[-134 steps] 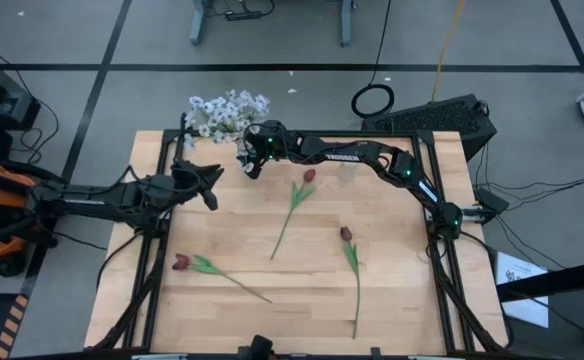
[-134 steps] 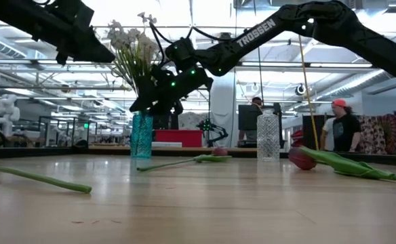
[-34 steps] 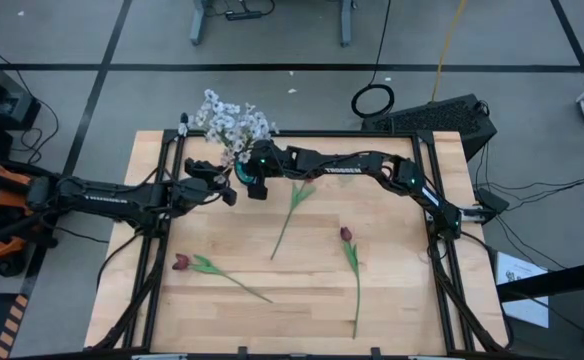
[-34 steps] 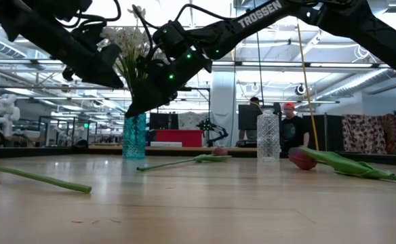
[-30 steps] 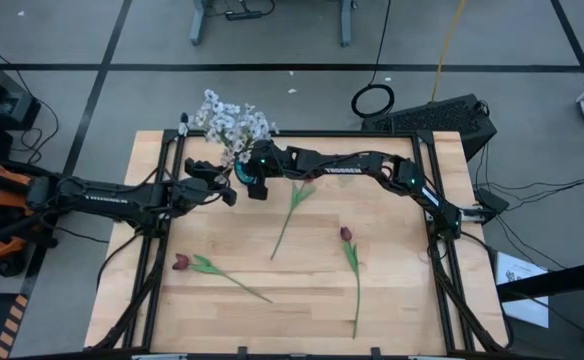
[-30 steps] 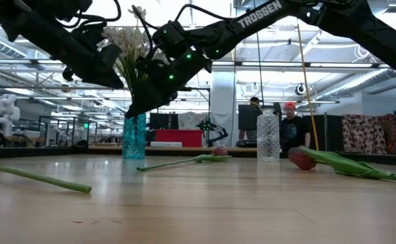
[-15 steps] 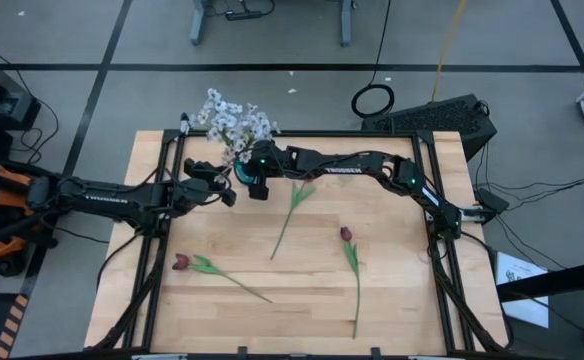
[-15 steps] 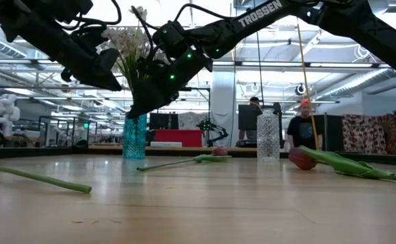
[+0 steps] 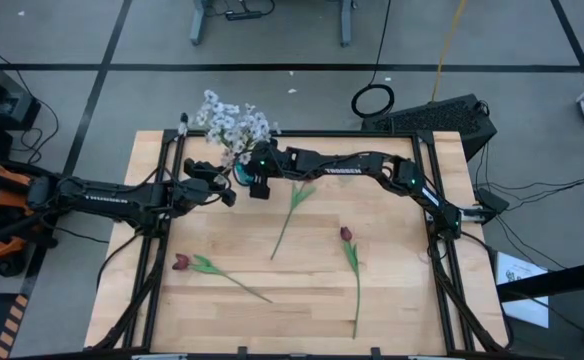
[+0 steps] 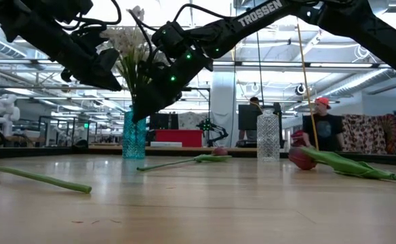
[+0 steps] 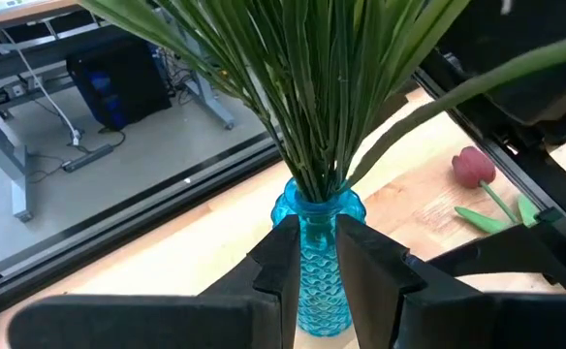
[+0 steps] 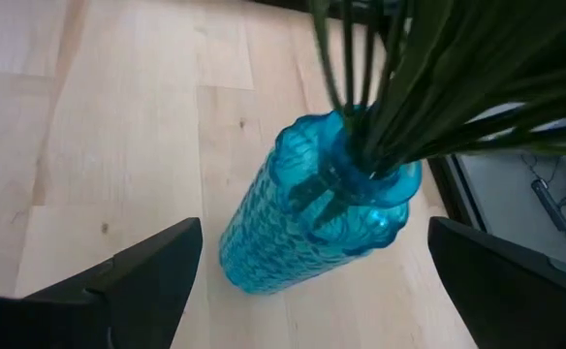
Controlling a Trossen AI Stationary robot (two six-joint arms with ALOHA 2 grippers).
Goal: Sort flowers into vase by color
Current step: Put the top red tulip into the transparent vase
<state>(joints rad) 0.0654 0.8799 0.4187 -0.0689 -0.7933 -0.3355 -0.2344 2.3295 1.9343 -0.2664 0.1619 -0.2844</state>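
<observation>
Blue glass vase [image 12: 312,218] at the tabletop's far left holds the white sprays [image 9: 234,122]; my right end effector [image 9: 257,186], fingers wide apart, hovers over it. I'd lift straight clear. Left end effector [image 9: 224,190] nearly together, empty.

Grey floor [image 9: 302,95] is stretching out beyond the wooden surface [image 9: 402,300], black tape lines crossing it, ceiling lights [image 10: 22,64] are glowing, and a person [image 10: 323,132] is standing far right.
</observation>
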